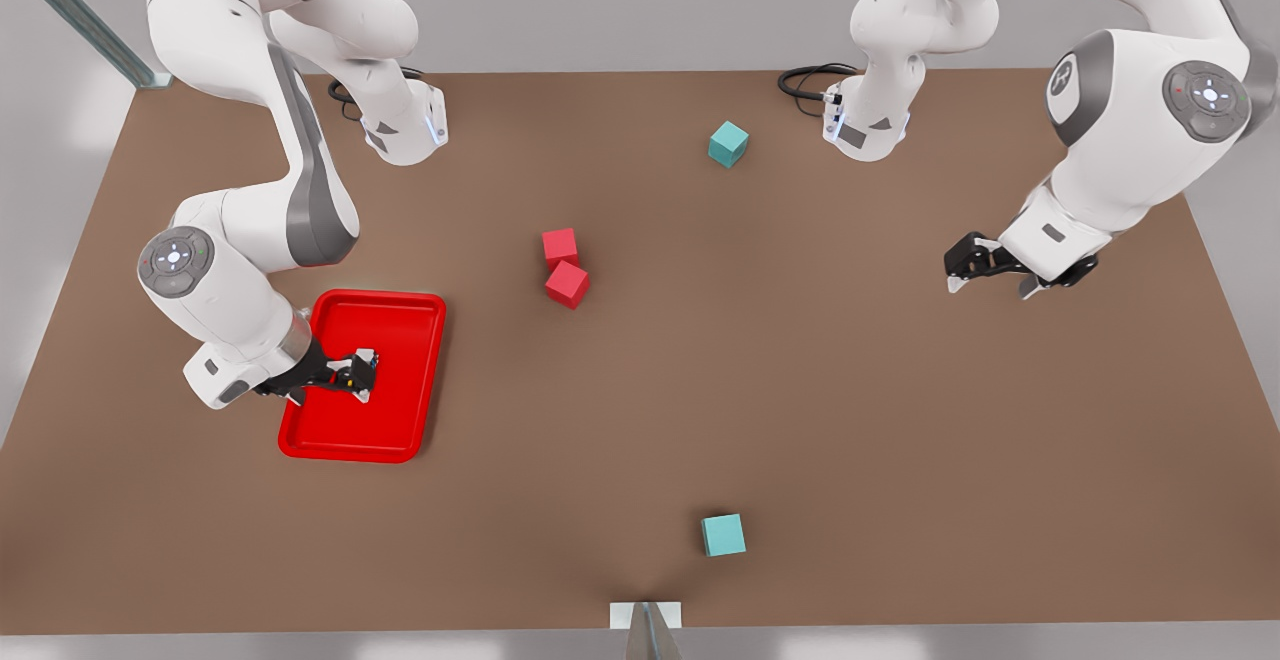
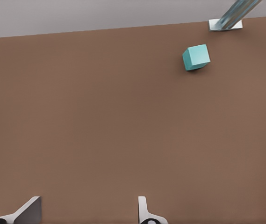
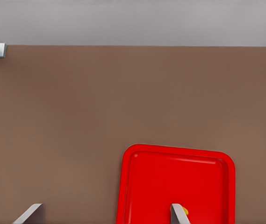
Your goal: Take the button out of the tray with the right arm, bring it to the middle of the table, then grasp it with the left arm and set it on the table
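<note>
You are seeing one teal cube [image 1: 723, 534] nearest to the camera, sitting alone on the table [image 1: 900, 460] close to its front edge; behind it, on the front view's left, the tray [image 1: 335, 440] is lying flat on the table, and the right gripper [image 1: 362, 377] is reaching down inside it; its fingers are standing apart, open, with nothing clamped between them; the button [image 3: 184, 210] is resting on the tray floor, just beside one finger [image 3: 176, 213] in the right wrist view. On the front view's right, the left gripper [image 1: 990, 281] is waiting above bare table, well apart from the tray; its fingers [image 2: 143, 211] are spread open and holding nothing. Near the middle, two red cubes [image 1: 565, 268] are touching each other; farther back, a second teal cube [image 1: 728, 143] is standing alone.
</note>
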Robot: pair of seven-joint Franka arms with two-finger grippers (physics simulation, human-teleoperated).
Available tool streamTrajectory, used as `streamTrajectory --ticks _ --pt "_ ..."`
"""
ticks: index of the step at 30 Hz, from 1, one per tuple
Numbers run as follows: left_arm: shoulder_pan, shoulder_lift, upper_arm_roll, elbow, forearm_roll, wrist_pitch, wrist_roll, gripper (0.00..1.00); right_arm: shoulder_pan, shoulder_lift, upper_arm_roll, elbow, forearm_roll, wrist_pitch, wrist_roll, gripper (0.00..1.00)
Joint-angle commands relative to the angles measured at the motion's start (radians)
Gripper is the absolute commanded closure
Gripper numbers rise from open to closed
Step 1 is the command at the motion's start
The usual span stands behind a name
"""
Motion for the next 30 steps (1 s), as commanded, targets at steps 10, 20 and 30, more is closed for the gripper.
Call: streamTrajectory --ticks 10,20,30 --pt "-0.044 0.028 -0.01 0.001 0.047 -0.004 0.005 0.0 -0.009 0.091 0.0 0.02 -0.068 -0.097 -0.014 0.0" --pt "-0.045 0.093 -0.009 0.001 0.057 0.005 0.01 0.0 -0.161 0.212 -0.001 -0.157 -0.099 0.187 -0.058 0.0" --pt "-0.059 0.094 -0.008 -0.001 0.059 0.005 0.011 0.0 -0.193 0.217 0.0 -0.378 -0.096 0.368 -0.038 0.0"
